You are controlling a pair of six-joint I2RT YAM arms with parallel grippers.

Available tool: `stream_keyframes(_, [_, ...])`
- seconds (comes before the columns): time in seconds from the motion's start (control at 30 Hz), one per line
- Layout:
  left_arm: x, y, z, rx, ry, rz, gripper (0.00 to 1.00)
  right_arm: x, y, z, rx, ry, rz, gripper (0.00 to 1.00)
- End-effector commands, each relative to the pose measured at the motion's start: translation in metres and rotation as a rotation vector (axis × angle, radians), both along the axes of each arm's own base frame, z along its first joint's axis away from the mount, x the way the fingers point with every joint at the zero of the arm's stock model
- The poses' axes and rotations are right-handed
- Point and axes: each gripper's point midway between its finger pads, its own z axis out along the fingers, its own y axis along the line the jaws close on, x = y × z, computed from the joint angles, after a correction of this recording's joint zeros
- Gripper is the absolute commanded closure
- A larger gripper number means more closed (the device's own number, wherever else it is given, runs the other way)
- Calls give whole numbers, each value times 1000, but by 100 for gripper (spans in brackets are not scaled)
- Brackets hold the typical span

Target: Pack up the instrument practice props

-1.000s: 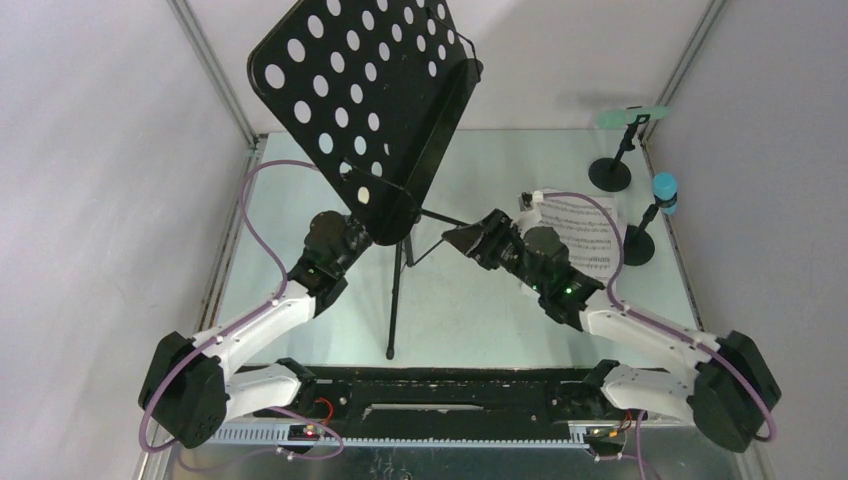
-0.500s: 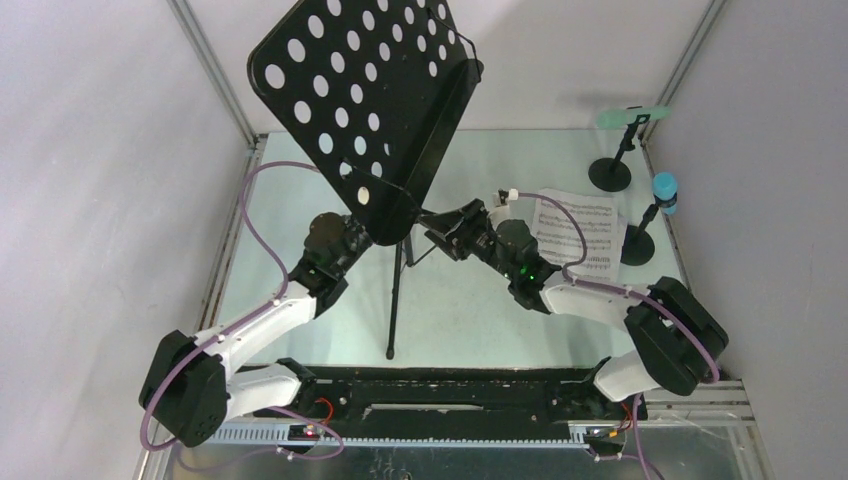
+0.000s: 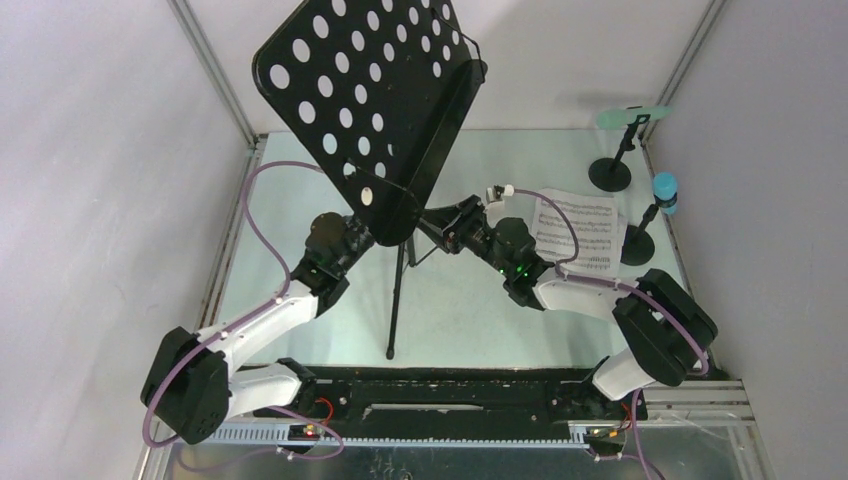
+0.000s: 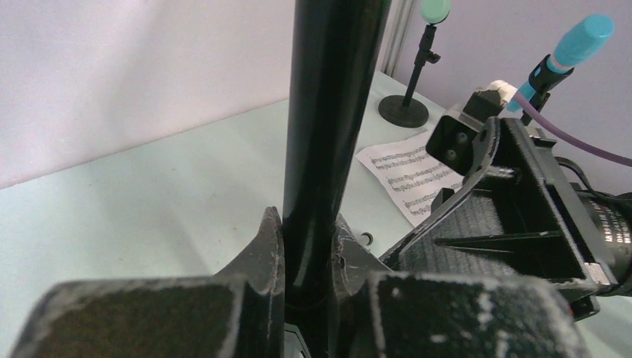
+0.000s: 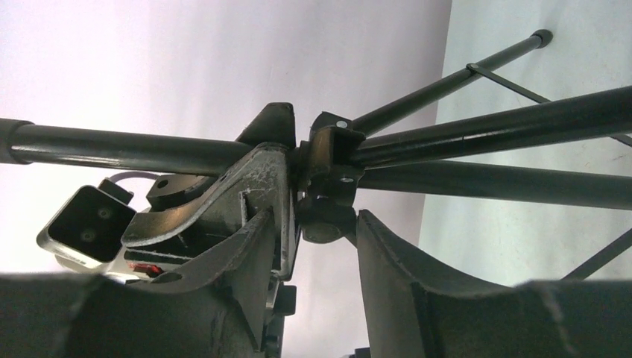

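Note:
The black music rack (image 3: 370, 90) stands tilted on its tripod legs (image 3: 395, 300). My left gripper (image 3: 362, 238) is shut on the rack's pole (image 4: 328, 112), which runs up between its fingers (image 4: 270, 239). My right gripper (image 3: 447, 228) is open, its jaws on either side of the tripod hub (image 5: 326, 179), where the legs (image 5: 477, 127) meet. A gap shows between the jaws below the hub's knob. White sheet-music pages (image 3: 578, 232) lie flat to the right. The mint-green microphone (image 3: 630, 115) and the blue microphone (image 3: 665, 192) sit on their round-based holders (image 3: 610, 176).
Metal frame posts (image 3: 215, 70) and grey walls close in the back corners. The second holder base (image 3: 637, 246) stands by the right wall, next to the pages. In the left wrist view, my right gripper's body (image 4: 514, 224) sits close to the pole.
My right arm has swung left from the sheet music to the tripod hub, and its jaws have narrowed. The left gripper has kept its hold on the pole; the desk shifted slightly.

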Motion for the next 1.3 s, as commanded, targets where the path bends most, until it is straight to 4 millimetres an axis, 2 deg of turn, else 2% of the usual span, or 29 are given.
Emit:
stream_keyframes(0.0, [-25, -23, -53, 22, 199, -138, 100, 3, 10, 22, 61, -37, 20, 49])
stream_keyframes(0.23, [-25, -23, -53, 22, 200, -138, 100, 3, 13, 15, 36, -40, 34, 71])
stream_keyframes(0.43, [-25, -23, -54, 23, 203, -138, 100, 0, 8, 11, -55, -86, 22, 100])
stream_keyframes(0.57, [-26, -24, -52, 27, 197, -145, 100, -5, 6, 13, -161, -229, 43, 100])
stream_keyframes(0.7, [-27, -26, -54, 47, 197, -163, 100, -15, 15, 20, -304, -519, 164, 100])
stream_keyframes(0.93, [-28, -27, -59, 66, 203, -174, 100, -28, 28, 18, -489, -863, 342, 100])
stream_keyframes(1.03, [-28, -28, -60, 68, 205, -182, 100, -32, 26, 22, -576, -1041, 335, 100])
stream_keyframes(1.27, [-30, -30, -61, 68, 214, -196, 100, -26, 17, 41, -838, -1402, 197, 100])
